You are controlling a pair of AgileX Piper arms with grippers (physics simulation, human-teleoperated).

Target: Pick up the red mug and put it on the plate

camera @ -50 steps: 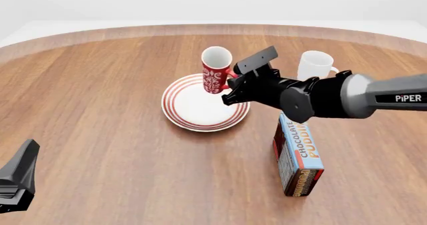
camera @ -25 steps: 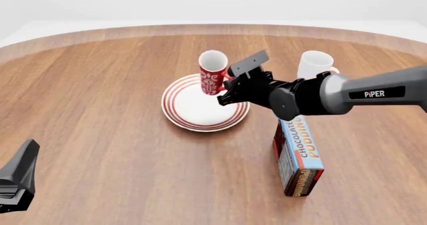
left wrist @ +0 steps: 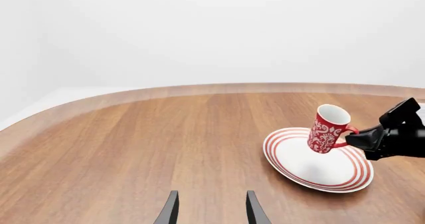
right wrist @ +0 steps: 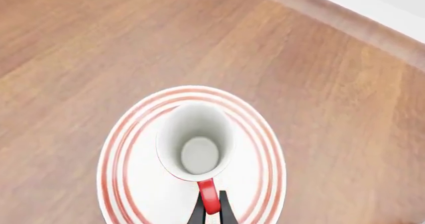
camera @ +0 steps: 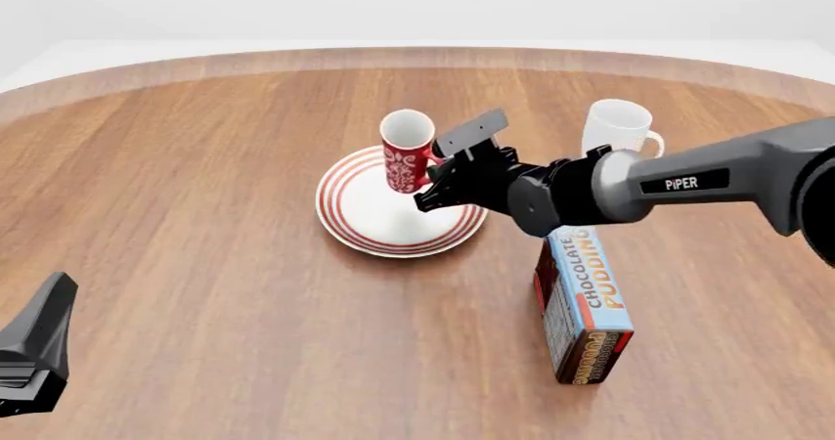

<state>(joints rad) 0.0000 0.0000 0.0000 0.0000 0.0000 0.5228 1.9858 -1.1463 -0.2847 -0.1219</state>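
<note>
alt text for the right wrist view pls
Looking down into the red mug, white inside, held by its red handle between the right gripper's closed fingers, over the middle of a white plate with red rings. Brown wooden table all around.

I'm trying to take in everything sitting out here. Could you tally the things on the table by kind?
Mugs: 2, the red mug held by its handle in the right end effector over the plate, and a white mug.
Plates: 1, the plate.
Boxes: 1, a chocolate pudding box.
Total: 4.
</note>
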